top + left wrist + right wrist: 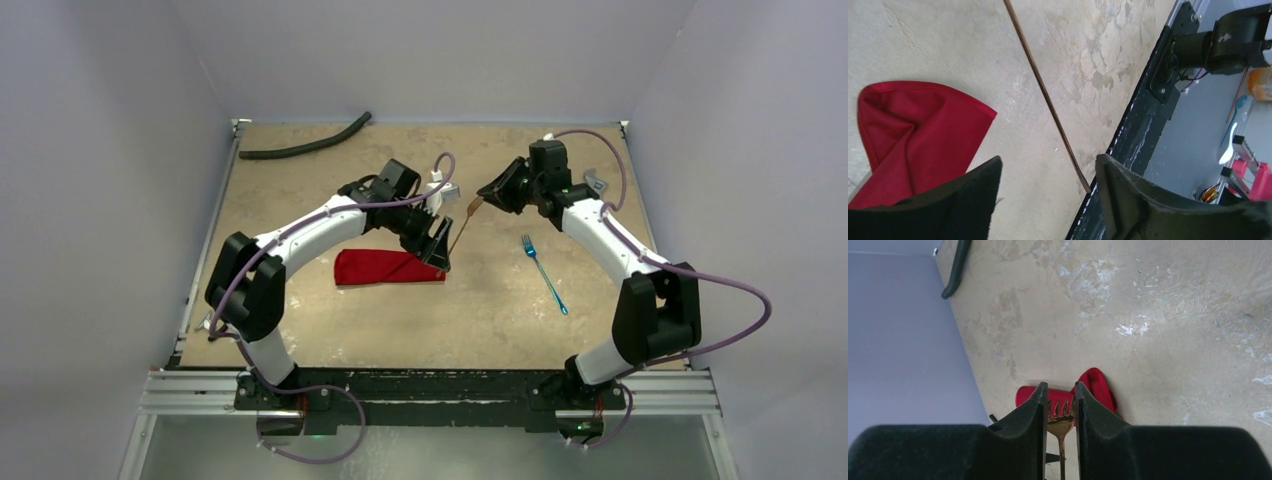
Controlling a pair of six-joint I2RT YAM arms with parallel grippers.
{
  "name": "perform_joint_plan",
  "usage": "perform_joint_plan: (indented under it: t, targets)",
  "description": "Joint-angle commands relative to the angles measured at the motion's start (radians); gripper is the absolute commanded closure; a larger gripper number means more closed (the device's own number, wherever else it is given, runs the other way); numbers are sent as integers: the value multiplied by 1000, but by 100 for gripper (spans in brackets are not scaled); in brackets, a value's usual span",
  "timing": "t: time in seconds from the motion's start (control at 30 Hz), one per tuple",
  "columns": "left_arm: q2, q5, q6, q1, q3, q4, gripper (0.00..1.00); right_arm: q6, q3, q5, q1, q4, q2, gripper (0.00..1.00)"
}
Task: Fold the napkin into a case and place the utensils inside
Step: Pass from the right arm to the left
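The red napkin [388, 268] lies folded into a long narrow case on the table; its open end shows in the left wrist view as the napkin [913, 130]. My right gripper [485, 199] is shut on the head of a gold fork [1060, 412], whose thin handle [463, 228] slants down toward the case. My left gripper [441, 256] hangs open at the case's right end. The handle [1048, 100] runs down between its fingers, its tip close to the right finger [1118, 185], and I cannot tell whether they touch. A blue fork [544, 273] lies on the table to the right.
A black curved hose [305, 142] lies at the back left by the wall. A wrench [594, 182] sits behind my right arm. The black table rail [1143, 130] runs along the near edge, with clutter on the floor beyond it.
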Motion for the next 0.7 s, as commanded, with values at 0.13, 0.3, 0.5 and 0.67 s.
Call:
perform_joint_plan:
  t: [0.13, 0.3, 0.5, 0.67]
  targets:
    - [3, 74, -43, -17, -9, 64, 60, 65, 30, -11, 12, 66, -30, 94]
    - [25, 59, -5, -14, 33, 6, 100, 42, 11, -19, 14, 78, -38, 86]
    - [-34, 191, 79, 45, 21, -64, 100, -215, -49, -208, -13, 157, -82, 28]
    - [-49, 272, 249, 105, 43, -219, 100, -378, -205, -562, -55, 329, -177, 1]
